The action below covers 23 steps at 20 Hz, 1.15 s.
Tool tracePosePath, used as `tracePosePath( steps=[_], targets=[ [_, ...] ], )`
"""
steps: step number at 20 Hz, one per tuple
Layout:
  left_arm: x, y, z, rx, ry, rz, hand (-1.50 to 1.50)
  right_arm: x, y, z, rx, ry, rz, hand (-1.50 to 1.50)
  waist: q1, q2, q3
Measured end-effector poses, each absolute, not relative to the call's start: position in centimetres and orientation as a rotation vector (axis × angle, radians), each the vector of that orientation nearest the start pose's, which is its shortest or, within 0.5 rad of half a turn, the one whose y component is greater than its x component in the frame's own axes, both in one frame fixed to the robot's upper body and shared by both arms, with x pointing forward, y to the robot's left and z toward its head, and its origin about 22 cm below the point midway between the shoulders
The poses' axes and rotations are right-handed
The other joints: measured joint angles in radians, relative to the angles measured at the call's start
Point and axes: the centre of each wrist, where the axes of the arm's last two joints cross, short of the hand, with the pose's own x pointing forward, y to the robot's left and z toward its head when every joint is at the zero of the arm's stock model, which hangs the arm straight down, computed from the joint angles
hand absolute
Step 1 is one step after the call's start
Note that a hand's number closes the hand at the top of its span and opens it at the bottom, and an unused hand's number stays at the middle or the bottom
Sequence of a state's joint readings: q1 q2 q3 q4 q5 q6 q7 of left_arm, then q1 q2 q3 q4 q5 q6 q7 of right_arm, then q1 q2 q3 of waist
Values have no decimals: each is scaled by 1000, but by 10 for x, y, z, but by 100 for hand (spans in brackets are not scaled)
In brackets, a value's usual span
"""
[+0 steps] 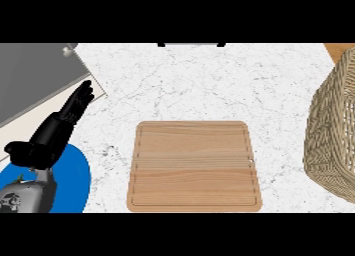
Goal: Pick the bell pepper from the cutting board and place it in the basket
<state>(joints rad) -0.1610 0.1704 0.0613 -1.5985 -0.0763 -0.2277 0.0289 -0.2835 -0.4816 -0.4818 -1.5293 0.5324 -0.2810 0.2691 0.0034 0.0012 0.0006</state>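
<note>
The left hand (58, 127) rests at the left edge, fingers straight and pressed together, holding nothing. The right hand is out of view. No bell pepper shows on the cutting board (193, 165) or elsewhere; whether it lies inside the basket (341, 125) cannot be told. Risk: assuming placement without confirmation.

Left hand (53, 131) shows at the view's left edge; fingers (80, 98) straight, pointing up; resting.

White marble counter (209, 80), wooden cutting board (194, 166) centre; wicker basket (341, 130) right, blue plate (73, 180) left
</note>
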Motion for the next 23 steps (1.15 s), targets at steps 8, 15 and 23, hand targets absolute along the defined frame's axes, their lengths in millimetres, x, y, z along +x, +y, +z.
tracePosePath(
  steps=[8,15,23],
  targets=[
    [282,269,62,42,-1689,-376,0,283,-444,140,-1299,-1552,-206,-150,-1,0,0],
    [280,265,60,38,-1688,-379,0,292,-455,153,-1259,-1632,-210,-150,-1,-1,0],
    [281,273,57,46,-1686,-376,0,268,-473,174,-1133,-1672,-434,-150,-9,-3,-1]
  ],
)
